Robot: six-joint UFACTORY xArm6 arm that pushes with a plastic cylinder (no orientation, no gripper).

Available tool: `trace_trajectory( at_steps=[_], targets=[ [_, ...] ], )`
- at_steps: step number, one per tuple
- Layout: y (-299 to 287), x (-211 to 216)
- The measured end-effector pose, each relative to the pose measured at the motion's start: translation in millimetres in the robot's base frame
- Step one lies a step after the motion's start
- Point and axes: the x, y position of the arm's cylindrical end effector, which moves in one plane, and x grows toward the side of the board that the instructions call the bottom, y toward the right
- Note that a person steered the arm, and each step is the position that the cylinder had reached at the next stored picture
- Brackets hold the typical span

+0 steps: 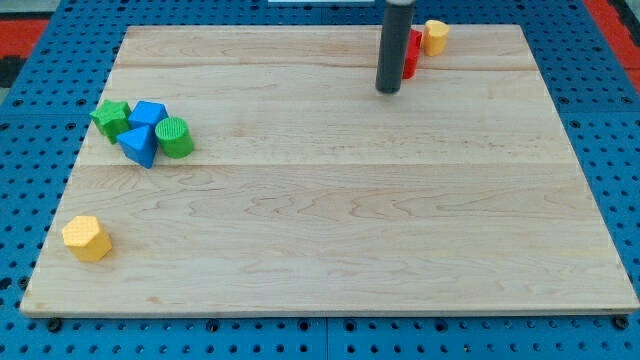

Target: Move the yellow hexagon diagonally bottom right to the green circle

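Note:
The yellow hexagon point(87, 238) lies near the board's bottom left corner. The green circle point(175, 137) sits up and to the right of it, at the left side of the board, touching a blue triangle point(138, 145). My tip point(387, 91) is at the view's top, right of centre, far from both the hexagon and the green circle. The rod rises straight up out of the view.
A blue cube point(149, 114) and a green star point(111, 118) crowd the green circle's left side. A red block point(411, 53), partly hidden by the rod, and a yellow heart point(435, 36) sit at the top edge. The wooden board point(350, 220) lies on a blue pegboard.

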Motion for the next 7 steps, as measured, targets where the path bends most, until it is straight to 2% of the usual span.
trace_trajectory(
  at_steps=[1,2,3,4,5,6,7],
  targets=[
    [-13,109],
    [-97,219],
    [-192,262],
    [-306,264],
    [-367,232],
    [-323,205],
    [-245,191]
  ],
)
